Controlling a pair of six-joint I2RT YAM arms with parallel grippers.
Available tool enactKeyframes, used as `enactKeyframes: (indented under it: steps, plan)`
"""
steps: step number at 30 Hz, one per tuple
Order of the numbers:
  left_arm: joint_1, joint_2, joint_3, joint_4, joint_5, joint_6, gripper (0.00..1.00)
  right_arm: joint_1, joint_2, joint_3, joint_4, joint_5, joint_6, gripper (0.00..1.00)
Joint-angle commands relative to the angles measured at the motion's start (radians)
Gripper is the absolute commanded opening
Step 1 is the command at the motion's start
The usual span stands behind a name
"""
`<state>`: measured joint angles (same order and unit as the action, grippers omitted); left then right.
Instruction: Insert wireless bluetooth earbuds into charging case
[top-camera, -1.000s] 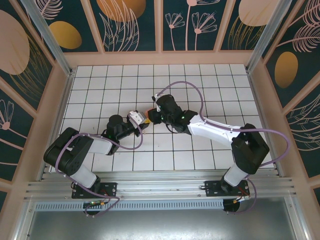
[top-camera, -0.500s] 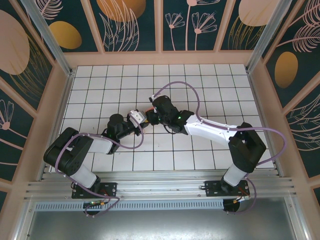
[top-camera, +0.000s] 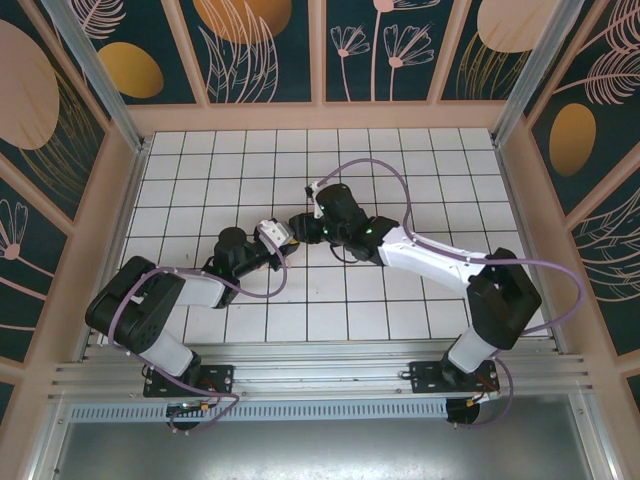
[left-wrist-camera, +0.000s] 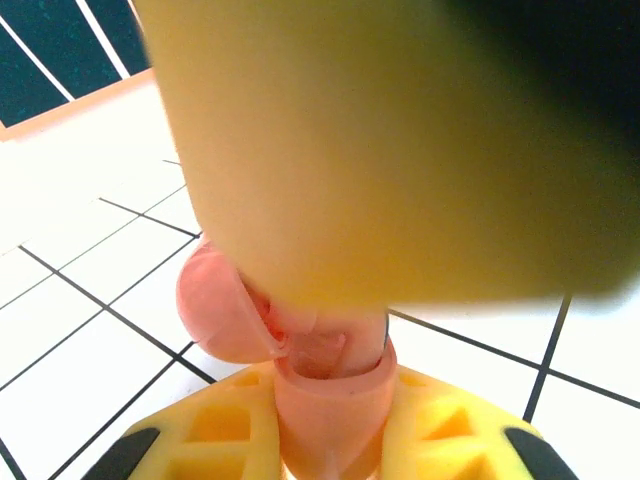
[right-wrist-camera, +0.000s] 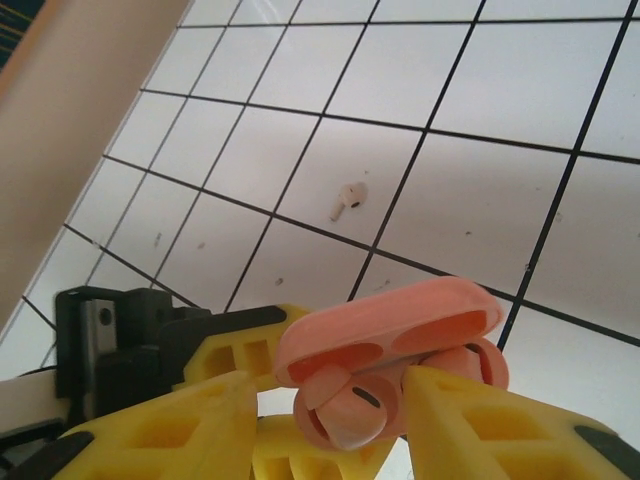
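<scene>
Nearest the right wrist camera, the right gripper (right-wrist-camera: 330, 385) stands with its 2 yellow fingers parted. They flank the open case and clamp nothing that we can see.

Just beyond them is the salmon-pink charging case (right-wrist-camera: 390, 325), its lid (left-wrist-camera: 220, 315) swung back. 1 salmon-pink earbud (right-wrist-camera: 345, 410) appears to sit in a well of the case. Whether it is fully seated we cannot tell.

The left gripper (left-wrist-camera: 330, 390) is closed on the lower body of the case, holding it clear of the tiled table (right-wrist-camera: 480, 180). In the overhead view both grippers meet at mid-table.

Farther off, 1 pale beige earbud (right-wrist-camera: 347, 200) lies alone on a white tile, well apart from the case.

Assessment: we judge the buds to be very light, rigid and smooth-shelled. They are likely to slip or flick away under a hard or off-centre pinch. The stem looks the better hold, as it leaves the rounded head free to enter its well. The case seems stiff enough for a firm clamp on its body. The hinged lid is the likely weak point and should carry no load.
</scene>
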<state>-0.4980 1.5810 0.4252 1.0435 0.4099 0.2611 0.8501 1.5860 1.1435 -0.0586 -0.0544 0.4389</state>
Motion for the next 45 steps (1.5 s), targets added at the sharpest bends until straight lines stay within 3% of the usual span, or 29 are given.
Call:
enactKeyframes:
  steps: [1,5,13,17,45]
  plan:
    - [-0.007,-0.027,0.007,0.04,0.022,-0.001,0.09,-0.006,-0.069,-0.013,0.026,-0.007,0.027,0.44]
    - [-0.008,-0.032,0.008,0.046,0.036,-0.007,0.09,-0.012,-0.1,-0.018,0.017,-0.001,0.02,0.46]
    - [-0.009,-0.042,0.003,0.06,0.067,-0.019,0.09,-0.064,-0.13,-0.021,-0.069,-0.029,-0.018,0.76]
    - [-0.008,-0.044,0.003,0.067,0.079,-0.026,0.1,-0.087,-0.108,-0.021,-0.095,-0.094,-0.025,0.83]
    - [-0.008,-0.067,0.0,0.057,0.089,-0.023,0.09,-0.112,-0.002,0.019,-0.092,-0.173,0.012,0.8]
